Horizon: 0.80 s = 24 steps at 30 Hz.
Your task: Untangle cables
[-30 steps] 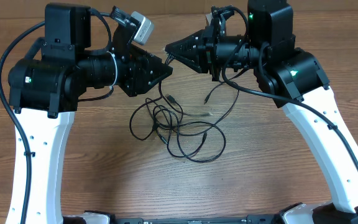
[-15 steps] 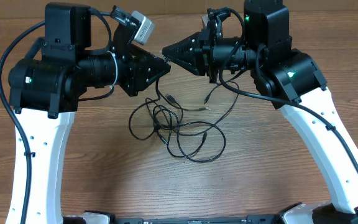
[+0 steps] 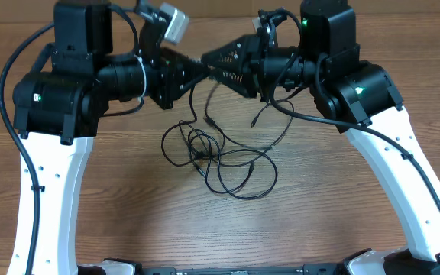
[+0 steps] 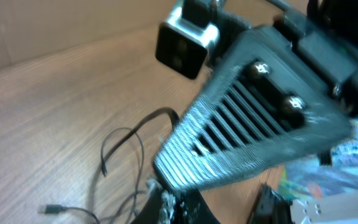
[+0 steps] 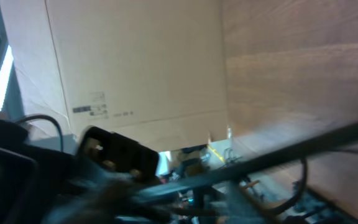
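At the back of the table (image 3: 128,198), above the wood, I am watching the two tools meeting tip to tip, well up over the surface. The left gripper (image 3: 192,74) is sitting closed, and one strand is climbing off the table straight to its tip, so as far as I can see it is pinching that strand. The right gripper (image 3: 207,59) is pointing at it from the other side, nearly touching; whether its jaws are wide or narrow I cannot tell, since the overhead view is showing only a dark cone and its own wrist view is blurring badly against the cardboard (image 5: 135,56). In the left wrist view its ribbed finger (image 4: 241,124) is filling the frame just beside my own tip. The cables (image 3: 218,156) are lying mostly in loose overlapping loops at mid-table, below the grippers, with two plug ends pointing toward the back. Bare wood is lying open to the left and right of the loops and in front of them, toward the near edge. The white arm links are standing at the outer sides, well apart from the loops. The far edge is running close behind the grippers.
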{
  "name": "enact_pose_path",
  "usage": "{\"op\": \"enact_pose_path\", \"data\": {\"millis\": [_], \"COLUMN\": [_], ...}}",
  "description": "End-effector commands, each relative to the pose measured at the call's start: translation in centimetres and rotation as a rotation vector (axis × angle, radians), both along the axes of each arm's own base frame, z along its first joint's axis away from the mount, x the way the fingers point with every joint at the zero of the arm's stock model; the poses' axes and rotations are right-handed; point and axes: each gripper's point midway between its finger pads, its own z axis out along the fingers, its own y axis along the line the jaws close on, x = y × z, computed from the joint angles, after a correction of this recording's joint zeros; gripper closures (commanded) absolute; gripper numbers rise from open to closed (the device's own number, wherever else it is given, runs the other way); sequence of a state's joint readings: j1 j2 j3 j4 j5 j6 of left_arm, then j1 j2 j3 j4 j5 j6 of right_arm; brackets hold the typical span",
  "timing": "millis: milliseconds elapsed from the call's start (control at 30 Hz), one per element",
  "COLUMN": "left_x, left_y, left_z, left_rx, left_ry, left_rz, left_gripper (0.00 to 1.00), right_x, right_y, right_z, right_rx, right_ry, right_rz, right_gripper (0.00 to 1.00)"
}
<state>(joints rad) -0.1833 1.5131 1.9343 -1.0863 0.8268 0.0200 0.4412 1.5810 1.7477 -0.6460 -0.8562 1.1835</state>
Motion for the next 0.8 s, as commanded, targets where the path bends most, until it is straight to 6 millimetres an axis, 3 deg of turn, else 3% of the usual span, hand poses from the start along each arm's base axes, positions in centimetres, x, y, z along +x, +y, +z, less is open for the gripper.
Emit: {"op": "enact_pose_path", "data": {"millis": [0, 100, 200, 367, 600, 700, 767], "left_x": [1.7, 4.0, 5.5, 7.6, 9.6, 10.9, 12.3], "left_y": [0.8, 3.1, 4.2, 5.0, 5.4, 5.4, 5.6], "left_z": [0.7, 0.0, 0.9, 5.0, 12.1, 13.6, 13.3], "left_rx": [-0.038, -0.030, -0.050, -0.223, -0.480, -0.542, -0.547], "left_ry": [0.052, 0.124, 0.091, 0.023, -0.129, -0.190, -0.211], "left_rz": [0.130, 0.357, 0.439, 0.509, 0.529, 0.515, 0.522], "left_gripper": [0.96, 0.96, 0.96, 0.96, 0.96, 0.96, 0.96], "right_x": [0.2, 1.2, 2.3, 3.3, 3.1, 2.8, 2.4], "right_y": [-0.1, -1.6, -3.7, -7.3, -10.7, -11.2, -11.2], "right_z": [0.3, 0.1, -0.9, -4.0, -8.7, -9.5, -9.7], "right_rx": [-0.036, -0.058, -0.091, -0.217, -0.469, -0.506, -0.514], "right_ry": [-0.181, -0.228, -0.182, -0.129, -0.056, -0.028, -0.012], "right_rz": [0.037, 0.016, -0.033, -0.103, -0.189, -0.201, -0.192], "right_gripper": [0.00, 0.00, 0.00, 0.00, 0.00, 0.00, 0.00]}}
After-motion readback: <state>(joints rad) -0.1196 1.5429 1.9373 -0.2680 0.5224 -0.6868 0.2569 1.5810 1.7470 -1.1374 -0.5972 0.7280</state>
